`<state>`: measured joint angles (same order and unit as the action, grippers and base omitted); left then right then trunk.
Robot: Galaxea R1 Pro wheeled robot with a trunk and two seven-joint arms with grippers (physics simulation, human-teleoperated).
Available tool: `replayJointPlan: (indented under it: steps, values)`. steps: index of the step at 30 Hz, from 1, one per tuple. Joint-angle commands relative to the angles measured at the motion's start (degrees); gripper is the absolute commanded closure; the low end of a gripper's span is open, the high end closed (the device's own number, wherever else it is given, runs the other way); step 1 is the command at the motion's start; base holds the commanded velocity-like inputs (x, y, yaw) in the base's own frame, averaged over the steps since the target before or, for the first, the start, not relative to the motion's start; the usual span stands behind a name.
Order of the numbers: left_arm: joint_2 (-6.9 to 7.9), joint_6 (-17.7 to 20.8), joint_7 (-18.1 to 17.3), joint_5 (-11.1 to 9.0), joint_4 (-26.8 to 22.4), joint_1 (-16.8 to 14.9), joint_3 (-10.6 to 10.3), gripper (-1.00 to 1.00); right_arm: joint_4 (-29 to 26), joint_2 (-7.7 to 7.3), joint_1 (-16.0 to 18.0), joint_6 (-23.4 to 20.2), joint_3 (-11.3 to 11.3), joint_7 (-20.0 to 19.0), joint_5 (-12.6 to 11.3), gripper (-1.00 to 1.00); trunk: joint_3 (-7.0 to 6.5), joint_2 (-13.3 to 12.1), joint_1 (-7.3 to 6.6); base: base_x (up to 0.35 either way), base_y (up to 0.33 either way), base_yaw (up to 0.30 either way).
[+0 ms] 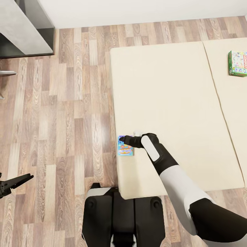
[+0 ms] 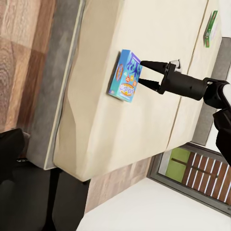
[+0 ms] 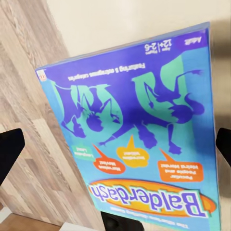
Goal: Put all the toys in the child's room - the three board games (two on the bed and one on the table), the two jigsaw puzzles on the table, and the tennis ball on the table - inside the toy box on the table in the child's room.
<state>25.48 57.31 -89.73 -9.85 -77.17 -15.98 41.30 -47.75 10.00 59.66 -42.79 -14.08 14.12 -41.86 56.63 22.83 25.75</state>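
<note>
A blue-purple board game lies flat on the beige bed, close to its left edge. My right gripper hovers over this box, open, with one finger on each side of it. The left wrist view shows the same box with the open right gripper at its edge. In the right wrist view the "Balderdash" cover lies between the two dark fingertips. A green-edged board game lies on the bed's far right part. My left gripper hangs low over the floor at the left.
A pale grey desk top with a dark cabinet stands at the far left corner by the white wall. Wood-plank floor runs between it and the bed. My dark base stands at the bed's near corner.
</note>
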Motion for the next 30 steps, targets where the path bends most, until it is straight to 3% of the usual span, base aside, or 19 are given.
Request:
replayJointPlan:
  steps: [1,30]
  values:
    - [0.01,0.61,-0.27,0.09,0.0,-0.02,0.01,-1.0,-0.06,0.0,0.02,-0.1,-0.07,0.55,-0.59,-1.0,0.06,0.09,0.03,0.0,0.08,0.0]
    - [0.01,0.61,-0.27,0.09,0.0,-0.02,0.01,-1.0,-0.06,0.0,0.02,-0.1,-0.07,0.55,-0.59,-1.0,0.06,0.09,0.03,0.0,0.062,0.0]
